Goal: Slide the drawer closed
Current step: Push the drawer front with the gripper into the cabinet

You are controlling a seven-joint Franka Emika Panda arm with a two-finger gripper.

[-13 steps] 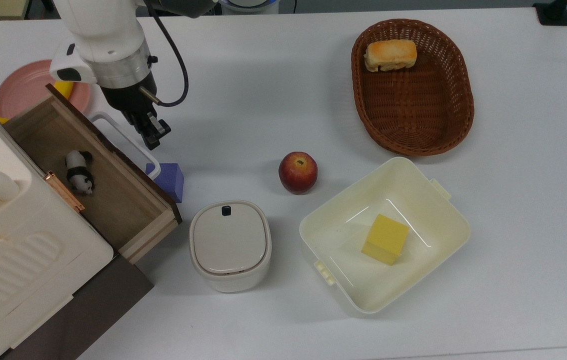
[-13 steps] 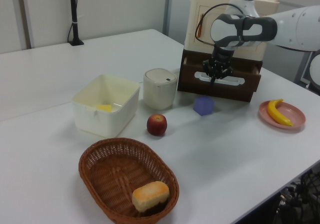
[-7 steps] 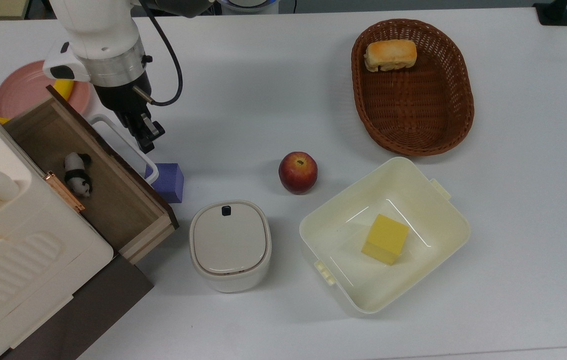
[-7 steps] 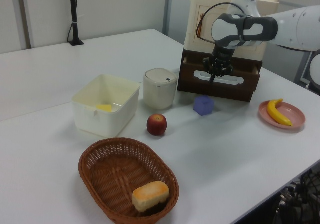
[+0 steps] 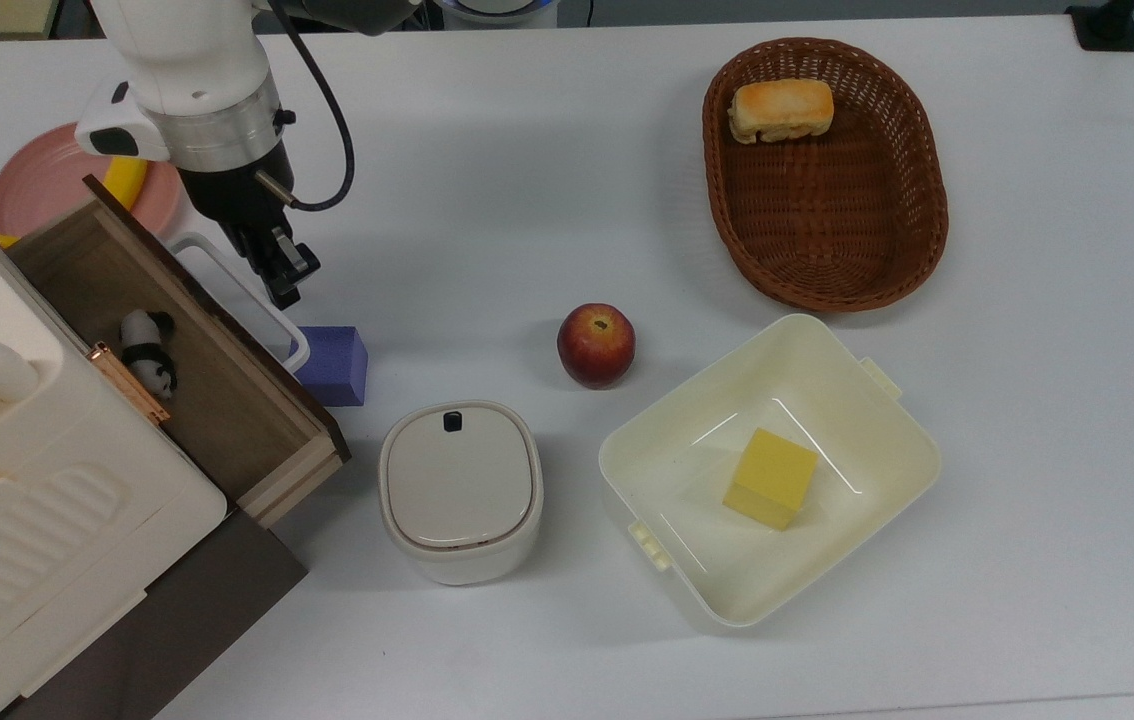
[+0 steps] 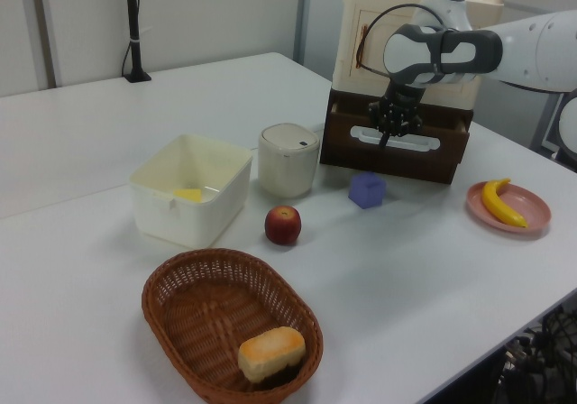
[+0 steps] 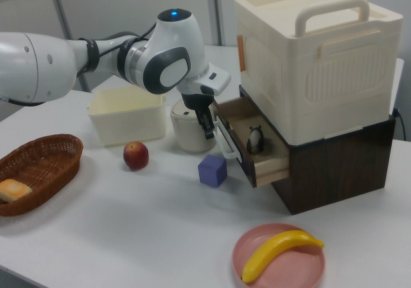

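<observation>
Drawer (image 5: 177, 340): stood partly open, toy panda (image 5: 147, 352) inside. Gripper (image 5: 279, 272): fingers closed on nothing, tip against the white handle (image 5: 245, 290). Closing unfinished.

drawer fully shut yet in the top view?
No: the drawer is partly pulled out, its wooden interior open to view with a toy panda lying inside.

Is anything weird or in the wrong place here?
A small panda toy stands inside the open drawer, which seems an odd place for it. The tool is at the drawer's white handle. Nothing looks spilled or broken.
</observation>
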